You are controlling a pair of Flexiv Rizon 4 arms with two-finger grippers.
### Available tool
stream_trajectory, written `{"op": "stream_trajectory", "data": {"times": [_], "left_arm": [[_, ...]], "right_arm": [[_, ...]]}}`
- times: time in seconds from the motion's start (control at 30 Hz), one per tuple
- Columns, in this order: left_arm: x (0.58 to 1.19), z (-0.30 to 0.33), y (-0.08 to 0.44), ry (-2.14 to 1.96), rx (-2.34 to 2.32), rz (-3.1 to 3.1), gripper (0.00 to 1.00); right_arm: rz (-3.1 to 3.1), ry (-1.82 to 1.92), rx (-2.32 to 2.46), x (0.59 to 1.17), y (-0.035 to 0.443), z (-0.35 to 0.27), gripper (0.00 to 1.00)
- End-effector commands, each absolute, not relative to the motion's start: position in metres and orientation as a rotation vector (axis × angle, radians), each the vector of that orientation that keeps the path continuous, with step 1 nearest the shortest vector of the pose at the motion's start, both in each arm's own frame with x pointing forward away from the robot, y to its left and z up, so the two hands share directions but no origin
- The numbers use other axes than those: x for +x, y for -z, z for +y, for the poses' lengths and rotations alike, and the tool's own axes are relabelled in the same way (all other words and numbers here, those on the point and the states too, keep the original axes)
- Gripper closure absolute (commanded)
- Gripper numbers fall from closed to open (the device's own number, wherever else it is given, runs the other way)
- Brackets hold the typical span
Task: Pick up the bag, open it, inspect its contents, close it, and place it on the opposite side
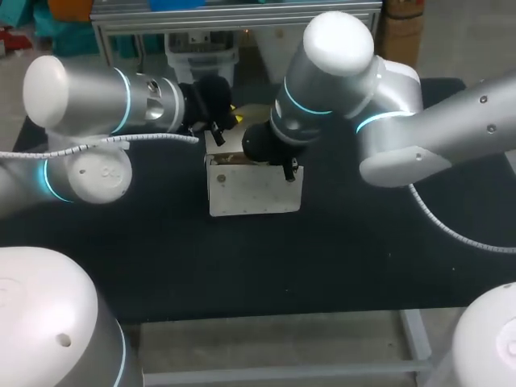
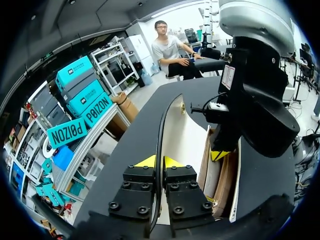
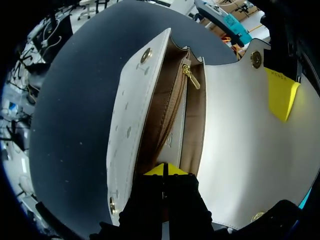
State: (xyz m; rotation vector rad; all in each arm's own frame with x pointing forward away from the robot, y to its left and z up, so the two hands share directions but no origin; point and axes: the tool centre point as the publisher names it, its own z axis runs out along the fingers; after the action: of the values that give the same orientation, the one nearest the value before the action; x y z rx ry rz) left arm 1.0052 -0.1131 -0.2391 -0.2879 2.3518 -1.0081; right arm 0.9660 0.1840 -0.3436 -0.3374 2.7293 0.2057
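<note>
1. The black table [image 1: 242,266] carries the white bag [image 1: 256,189] near its middle. The bag stands upright with its front panel facing the near edge.
2. The right arm [image 1: 339,72] enters from the right with the elbow bent. Its wrist points down over the bag's open mouth.
3. The right gripper [image 3: 165,170] has its yellow tips pressed together. The tips sit inside the mouth against the tan lining, just behind the front panel. Whether they nip any material cannot be determined.
4. A gold zip pull [image 3: 192,79] lies ahead of those tips, along the inner pocket.
5. The flap [image 3: 235,130] is lifted clear of the mouth and stands open behind it.
6. The left arm [image 1: 89,97] enters from the left with its forearm roughly level above the table. Its wrist is directed at the bag's rear.
7. The left gripper [image 2: 158,161] pinches the flap's edge between both fingers.
</note>
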Motion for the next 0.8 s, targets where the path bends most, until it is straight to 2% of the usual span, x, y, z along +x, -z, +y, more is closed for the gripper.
{"op": "stream_trajectory", "data": {"times": [0.03, 0.07, 0.1, 0.17, 0.43, 0.47, 0.5, 0.6, 0.67, 0.8], "left_arm": [[1.003, -0.112, 0.238, 1.015, -0.28, 2.347, 1.0], [1.003, -0.113, 0.238, 1.014, -0.276, 2.346, 1.0], [1.002, -0.113, 0.239, 1.014, -0.272, 2.346, 1.0], [1.001, -0.113, 0.239, 1.015, -0.268, 2.344, 1.0], [0.997, -0.11, 0.238, 1.022, -0.259, 2.333, 1.0], [0.996, -0.11, 0.238, 1.023, -0.258, 2.332, 1.0], [0.996, -0.11, 0.238, 1.023, -0.255, 2.33, 1.0], [0.995, -0.11, 0.238, 1.024, -0.251, 2.327, 1.0], [0.995, -0.11, 0.238, 1.025, -0.249, 2.326, 1.0], [0.995, -0.11, 0.239, 1.027, -0.244, 2.324, 1.0]], "right_arm": [[2.833, -0.171, -0.362, 0.969, 0.347, 0.19, 0.99], [2.835, -0.166, -0.361, 0.969, 0.347, 0.19, 0.81], [2.853, -0.166, -0.368, 0.969, 0.348, 0.191, 0.71], [2.871, -0.154, -0.37, 0.968, 0.35, 0.191, 0.6], [2.932, -0.13, -0.377, 0.965, 0.358, 0.192, 0.53], [2.94, -0.129, -0.381, 0.965, 0.359, 0.192, 0.5], [2.945, -0.125, -0.38, 0.964, 0.36, 0.192, 0.36], [2.953, -0.123, -0.375, 0.964, 0.361, 0.191, 0.23], [2.958, -0.122, -0.371, 0.964, 0.361, 0.191, 0.18], [2.962, -0.121, -0.367, 0.964, 0.362, 0.191, 0.15]]}}
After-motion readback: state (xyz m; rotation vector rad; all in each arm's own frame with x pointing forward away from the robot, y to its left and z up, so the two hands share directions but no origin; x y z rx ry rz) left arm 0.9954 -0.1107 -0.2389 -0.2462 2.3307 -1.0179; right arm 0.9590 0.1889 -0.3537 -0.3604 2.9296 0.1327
